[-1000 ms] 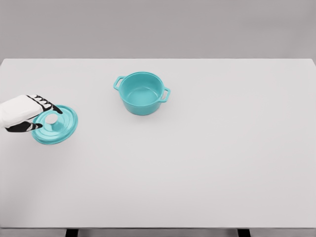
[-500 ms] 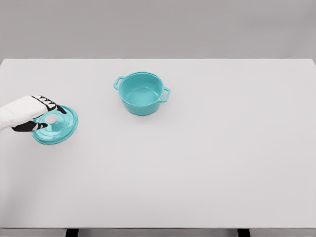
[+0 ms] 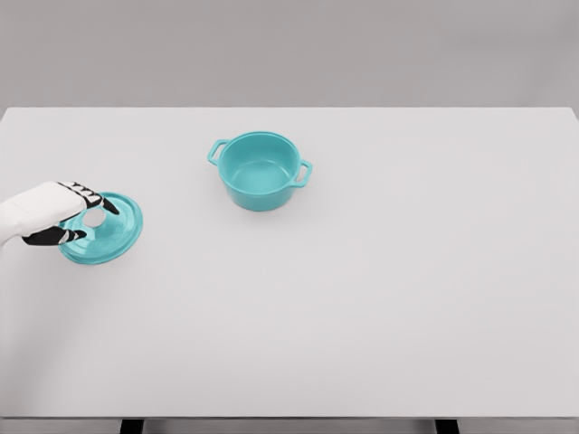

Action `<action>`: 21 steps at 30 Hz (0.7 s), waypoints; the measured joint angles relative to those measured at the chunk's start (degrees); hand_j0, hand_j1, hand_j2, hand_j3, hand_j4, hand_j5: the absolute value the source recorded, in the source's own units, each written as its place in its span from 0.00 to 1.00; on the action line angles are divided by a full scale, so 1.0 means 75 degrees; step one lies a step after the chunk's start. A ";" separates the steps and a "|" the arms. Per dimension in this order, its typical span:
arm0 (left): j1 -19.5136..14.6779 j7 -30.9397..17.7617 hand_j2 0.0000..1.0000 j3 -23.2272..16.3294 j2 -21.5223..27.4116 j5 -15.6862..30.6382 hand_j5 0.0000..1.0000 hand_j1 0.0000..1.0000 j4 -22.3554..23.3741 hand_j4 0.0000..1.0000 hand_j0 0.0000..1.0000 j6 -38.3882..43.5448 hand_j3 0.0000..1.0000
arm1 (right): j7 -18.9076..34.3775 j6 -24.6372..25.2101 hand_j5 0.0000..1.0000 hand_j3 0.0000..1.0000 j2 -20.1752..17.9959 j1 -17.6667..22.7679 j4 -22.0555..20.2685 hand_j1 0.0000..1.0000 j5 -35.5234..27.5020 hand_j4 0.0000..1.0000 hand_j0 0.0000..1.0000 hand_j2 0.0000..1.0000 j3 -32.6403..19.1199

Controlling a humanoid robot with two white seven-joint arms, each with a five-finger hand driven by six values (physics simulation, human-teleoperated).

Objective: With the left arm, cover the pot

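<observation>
Teal lid (image 3: 107,230) lying flat on the white table (image 3: 362,298) near its left edge, white knob (image 3: 94,218) at centre. Left hand (image 3: 63,217) entering from the left edge, its black-tipped fingers (image 3: 98,197) curled about the knob from above and below; whether they actually grip it cannot be told. Open teal pot (image 3: 260,171), two side handles, upright toward the table's far edge, left of its middle, well apart from the lid.
</observation>
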 measured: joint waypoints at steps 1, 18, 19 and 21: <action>0.0000 0.0000 0.70 -0.0008 -0.0004 -0.0002 0.70 0.70 0.0021 0.70 0.70 0.0000 0.70 | 0.0000 0.0000 1.00 1.00 0.0000 0.0000 0.0001 1.00 0.0000 1.00 1.00 1.00 0.0000; -0.0141 0.0000 0.67 -0.0096 -0.0130 -0.0053 0.67 0.67 0.0249 0.67 0.67 0.0000 0.67 | 0.0000 0.0000 1.00 1.00 0.0000 0.0000 0.0000 1.00 0.0000 1.00 1.00 1.00 0.0000; -0.0141 0.0000 0.67 -0.0103 -0.0137 -0.0055 0.67 0.67 0.0263 0.67 0.67 0.0000 0.67 | 0.0000 0.0000 1.00 1.00 0.0000 0.0000 -0.0001 1.00 0.0000 1.00 1.00 1.00 0.0000; -0.0141 0.0000 0.67 -0.0120 -0.0145 -0.0055 0.67 0.67 0.0297 0.67 0.67 0.0000 0.67 | 0.0000 0.0000 1.00 1.00 0.0000 0.0000 -0.0001 1.00 0.0000 1.00 1.00 1.00 0.0000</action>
